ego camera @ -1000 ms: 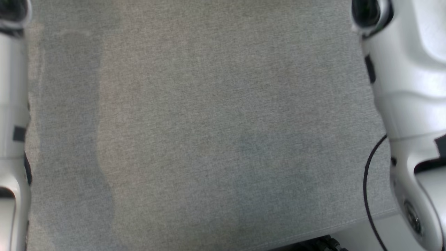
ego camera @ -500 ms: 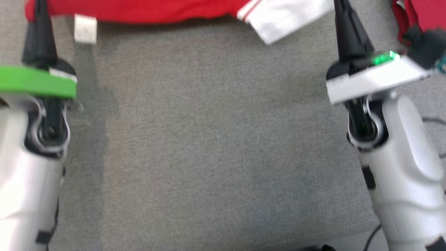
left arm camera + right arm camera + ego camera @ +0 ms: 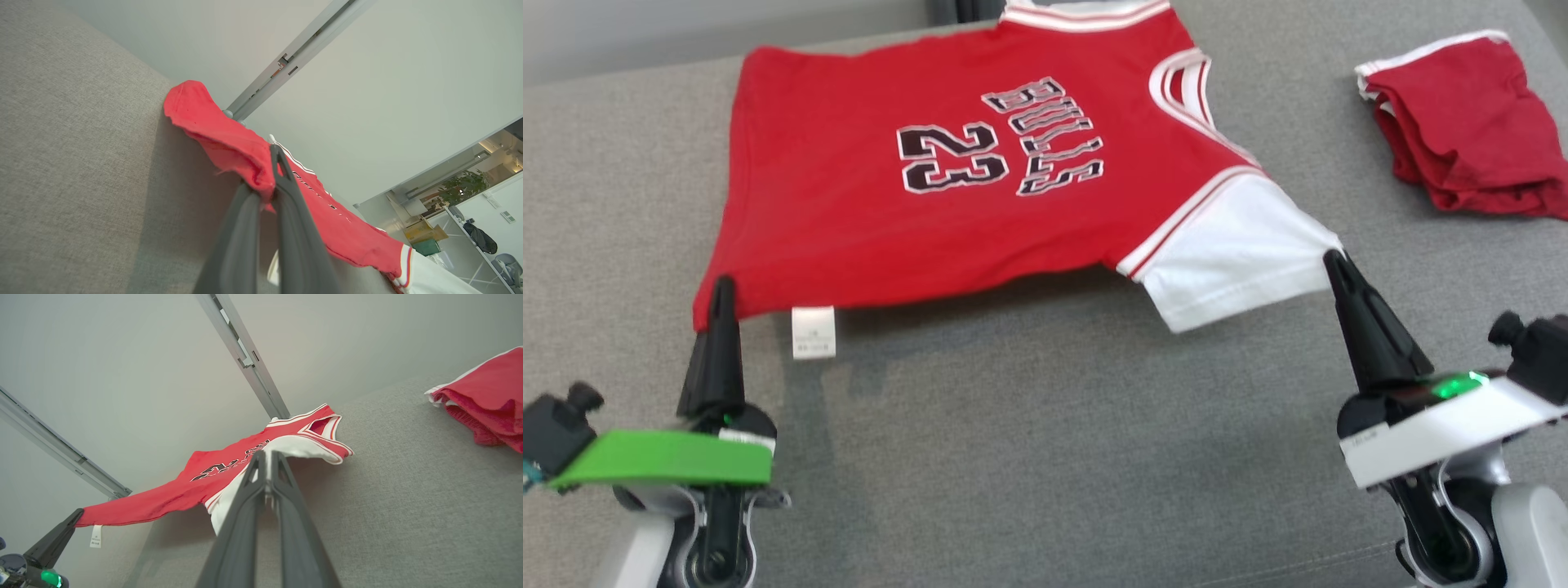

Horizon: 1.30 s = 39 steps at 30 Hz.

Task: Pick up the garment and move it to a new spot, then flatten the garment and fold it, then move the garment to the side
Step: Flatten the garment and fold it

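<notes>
The garment (image 3: 947, 180) is a red jersey with white sleeves and the number 23, spread over the grey cushion (image 3: 1045, 457). Its near edge hangs lifted off the surface between my two grippers. My left gripper (image 3: 721, 287) is shut on the red hem corner at the lower left, beside a white label (image 3: 814, 332). My right gripper (image 3: 1333, 260) is shut on the tip of the white sleeve (image 3: 1233, 253). The left wrist view has red cloth (image 3: 229, 143) pinched at my left gripper (image 3: 274, 152). In the right wrist view my right gripper (image 3: 265, 454) pinches white cloth (image 3: 302, 446).
A crumpled pair of red shorts with white trim (image 3: 1462, 122) lies at the far right of the cushion, also seen as red shorts (image 3: 486, 400) in the right wrist view. A pale wall with metal rails (image 3: 241, 351) rises behind the cushion.
The head camera has tilted up: bare cushion and forearms a second ago, then the jersey's edge, now the whole jersey. Both grippers stay shut on the cloth.
</notes>
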{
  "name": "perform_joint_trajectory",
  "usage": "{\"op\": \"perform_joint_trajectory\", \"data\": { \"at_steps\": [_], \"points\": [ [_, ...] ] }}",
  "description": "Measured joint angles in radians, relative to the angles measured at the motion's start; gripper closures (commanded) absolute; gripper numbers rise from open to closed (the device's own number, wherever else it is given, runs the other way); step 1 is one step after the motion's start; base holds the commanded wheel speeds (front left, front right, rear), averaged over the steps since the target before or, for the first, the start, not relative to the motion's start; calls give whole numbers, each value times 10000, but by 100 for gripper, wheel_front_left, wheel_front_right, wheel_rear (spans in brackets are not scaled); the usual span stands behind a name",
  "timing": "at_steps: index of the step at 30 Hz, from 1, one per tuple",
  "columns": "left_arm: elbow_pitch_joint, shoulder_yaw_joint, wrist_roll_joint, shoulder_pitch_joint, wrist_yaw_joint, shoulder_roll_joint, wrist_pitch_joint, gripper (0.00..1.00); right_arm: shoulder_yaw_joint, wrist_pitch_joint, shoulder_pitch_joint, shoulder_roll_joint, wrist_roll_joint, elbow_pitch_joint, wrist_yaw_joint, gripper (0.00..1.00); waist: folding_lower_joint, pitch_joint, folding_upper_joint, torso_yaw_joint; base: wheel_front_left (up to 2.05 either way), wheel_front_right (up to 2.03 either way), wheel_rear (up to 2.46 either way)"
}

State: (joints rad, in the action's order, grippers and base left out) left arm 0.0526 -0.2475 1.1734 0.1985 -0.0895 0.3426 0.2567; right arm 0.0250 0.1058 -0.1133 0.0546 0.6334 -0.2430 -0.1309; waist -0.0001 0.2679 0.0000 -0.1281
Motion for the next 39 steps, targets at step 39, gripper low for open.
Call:
{"op": "perform_joint_trajectory", "data": {
  "at_steps": [39],
  "points": [
    [1141, -33, 1369, -11, 1404, -803, -1220, 100, -25, -290, -2374, -52, -311, 3877, 2, 100, 0, 55, 0, 386, 0, 0, 0]
  ]
}}
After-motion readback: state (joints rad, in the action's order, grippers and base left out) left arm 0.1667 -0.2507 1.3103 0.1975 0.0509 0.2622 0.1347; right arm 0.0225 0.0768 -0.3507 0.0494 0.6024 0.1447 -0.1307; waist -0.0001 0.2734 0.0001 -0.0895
